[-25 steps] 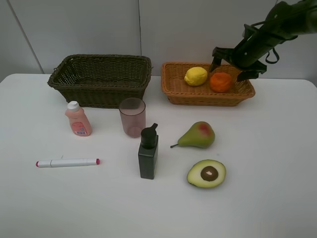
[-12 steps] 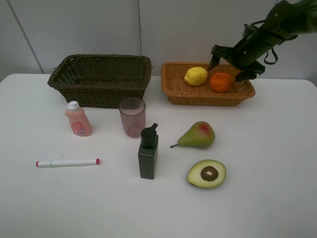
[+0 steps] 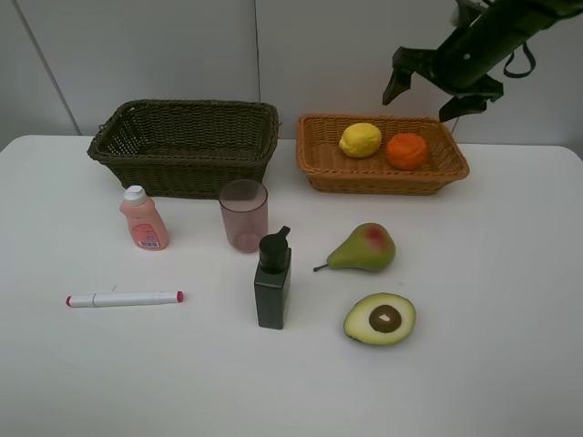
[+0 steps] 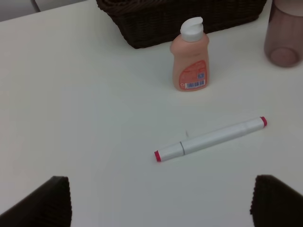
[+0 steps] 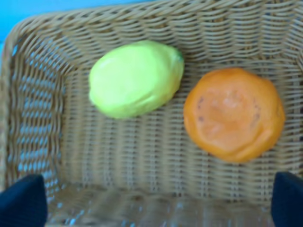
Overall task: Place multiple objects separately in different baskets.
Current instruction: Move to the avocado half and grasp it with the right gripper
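Only the right wrist view shows the orange (image 5: 234, 120) with its dimpled top (lemon (image 5: 136, 78) alongside); right gripper (image 3: 424, 98) hangs above, jaws apart.

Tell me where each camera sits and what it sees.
Exterior high: up high, looking down over the table; right hand shows.
Left wrist: on left arm, looking down at marker and bottle; left hand tips show.
Right wrist: above the tan basket, seeing lemon and orange; hand tips show.
Shared: high and right wrist both see lemon, orange.
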Controlling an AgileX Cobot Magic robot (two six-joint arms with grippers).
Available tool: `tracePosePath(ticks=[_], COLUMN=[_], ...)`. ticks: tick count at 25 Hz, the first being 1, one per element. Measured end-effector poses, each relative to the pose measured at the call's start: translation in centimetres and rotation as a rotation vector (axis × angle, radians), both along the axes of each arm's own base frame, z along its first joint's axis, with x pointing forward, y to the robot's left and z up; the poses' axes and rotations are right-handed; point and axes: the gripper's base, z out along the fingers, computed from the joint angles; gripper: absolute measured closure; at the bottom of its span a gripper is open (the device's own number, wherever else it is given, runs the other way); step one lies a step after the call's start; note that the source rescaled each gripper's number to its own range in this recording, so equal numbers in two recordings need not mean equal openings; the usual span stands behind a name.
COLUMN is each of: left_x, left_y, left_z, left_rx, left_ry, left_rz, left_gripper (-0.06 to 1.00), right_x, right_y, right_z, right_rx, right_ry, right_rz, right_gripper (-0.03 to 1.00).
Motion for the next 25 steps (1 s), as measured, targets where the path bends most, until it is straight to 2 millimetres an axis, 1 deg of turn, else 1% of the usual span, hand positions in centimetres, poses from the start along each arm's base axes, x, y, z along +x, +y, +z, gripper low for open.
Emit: tracePosePath(ticks=[2,5,8,13,17,20,25], left_x=[0.0,0.0,0.0,0.0,0.0,0.0,0.0], left_y=[0.0,0.0,0.0,0.0,0.0,0.0,0.0], left_z=[0.0,0.0,0.0,0.0,0.0,0.0,0.0], left_rx=[0.0,0.0,0.0,0.0,0.0,0.0,0.0], left_ry=[0.0,0.0,0.0,0.0,0.0,0.0,0.0], left_rz=[0.0,0.0,0.0,0.0,0.0,0.0,0.0], left_gripper=[-0.06,-0.06,-0.06,-0.06,-0.06,-0.06,-0.06], right_x=[-1.1,-3.6,-6.3,-10.8,-13.9,-15.7,-17.9], right_y=[0.7,1.7,2.5,3.4,4.0,4.5,5.8], right_z=[1.0,2.2,2.4,1.9,1.6,1.1,-0.7], right_rx=[-0.036,-0.07,-0.084,-0.127,-0.175,-0.22,-0.29], right_ry=[-0.007,-0.014,0.006,0.045,0.075,0.119,0.185], right_rz=[0.036,0.085,0.123,0.21,0.282,0.343,0.499], right_gripper=[-0.03,-0.03,-0.03,-0.03,-0.03,-0.03,-0.03])
